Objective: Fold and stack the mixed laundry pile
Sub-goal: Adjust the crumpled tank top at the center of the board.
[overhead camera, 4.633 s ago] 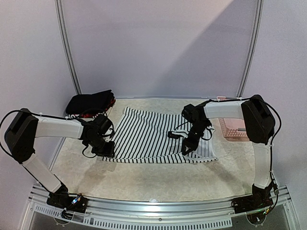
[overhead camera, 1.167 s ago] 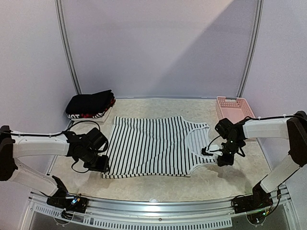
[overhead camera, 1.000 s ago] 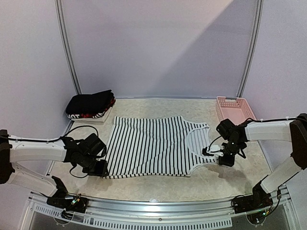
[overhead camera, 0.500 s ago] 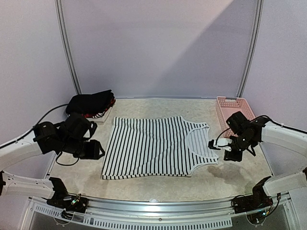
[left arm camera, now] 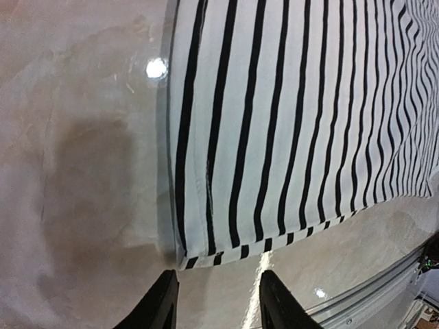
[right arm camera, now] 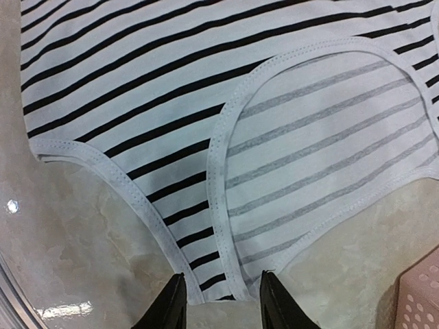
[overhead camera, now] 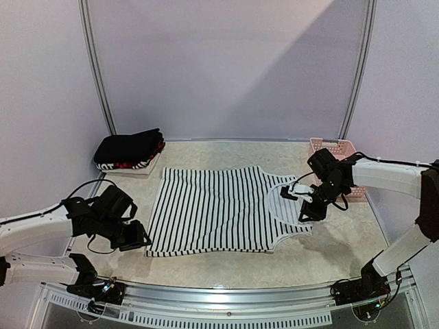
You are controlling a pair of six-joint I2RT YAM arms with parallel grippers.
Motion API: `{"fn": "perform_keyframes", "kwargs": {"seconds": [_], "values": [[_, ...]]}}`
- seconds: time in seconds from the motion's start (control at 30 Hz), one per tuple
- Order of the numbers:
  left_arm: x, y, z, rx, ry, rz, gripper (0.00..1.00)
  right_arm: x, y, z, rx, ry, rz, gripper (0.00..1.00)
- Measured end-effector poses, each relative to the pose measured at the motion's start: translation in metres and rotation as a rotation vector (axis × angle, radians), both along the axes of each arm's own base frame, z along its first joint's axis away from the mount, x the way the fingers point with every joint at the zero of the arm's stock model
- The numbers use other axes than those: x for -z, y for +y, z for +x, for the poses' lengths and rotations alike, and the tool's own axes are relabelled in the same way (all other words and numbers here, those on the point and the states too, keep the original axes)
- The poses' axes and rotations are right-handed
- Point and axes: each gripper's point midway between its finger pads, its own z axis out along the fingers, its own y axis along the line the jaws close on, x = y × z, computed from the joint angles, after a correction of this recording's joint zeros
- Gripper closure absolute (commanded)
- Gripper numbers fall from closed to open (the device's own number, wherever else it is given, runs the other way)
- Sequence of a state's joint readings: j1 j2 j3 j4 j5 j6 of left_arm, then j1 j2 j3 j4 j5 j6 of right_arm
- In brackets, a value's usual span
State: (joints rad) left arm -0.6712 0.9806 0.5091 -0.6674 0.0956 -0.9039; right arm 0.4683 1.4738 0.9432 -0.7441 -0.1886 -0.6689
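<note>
The left pincer hangs with its two fingers apart and nothing between them, just over the near left corner of the striped tank top. The corner's hem lies flat on the bench right ahead of the fingertips.

The right pincer also stands with its fingers apart, gripping nothing. It is poised above the end of a shoulder strap, where the white stitched binding of the neckline and the armhole run together. The inside of the back panel shows through the neck opening with paler grey stripes.

The tank top lies spread flat in the middle of the bench, hem toward the left edge and straps toward the right edge. A pink perforated basket sits at the back right corner, near the straps. At the back left corner rests a folded stack, black cloth on top with a red-and-black piece under it. White lettering shows on its lower edge, too small to read.
</note>
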Motion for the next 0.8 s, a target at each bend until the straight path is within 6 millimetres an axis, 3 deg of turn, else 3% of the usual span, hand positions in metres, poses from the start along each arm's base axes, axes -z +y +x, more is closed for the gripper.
{"fn": "perform_keyframes", "kwargs": {"seconds": [0.17, 0.37, 0.6, 0.8], "values": [[0.002, -0.003, -0.010, -0.055, -0.009, -0.123, 0.58, 0.018, 0.005, 0.009, 0.005, 0.042, -0.014, 0.63], [0.021, -0.004, -0.019, -0.093, 0.029, -0.173, 0.59, 0.028, 0.013, 0.025, 0.004, 0.042, -0.018, 0.63], [0.019, -0.007, -0.008, -0.112, 0.000, -0.196, 0.61, 0.037, 0.014, 0.027, 0.004, 0.061, -0.025, 0.63], [0.030, -0.004, -0.003, -0.124, 0.012, -0.170, 0.61, 0.037, 0.015, 0.027, 0.005, 0.060, -0.024, 0.63]]}}
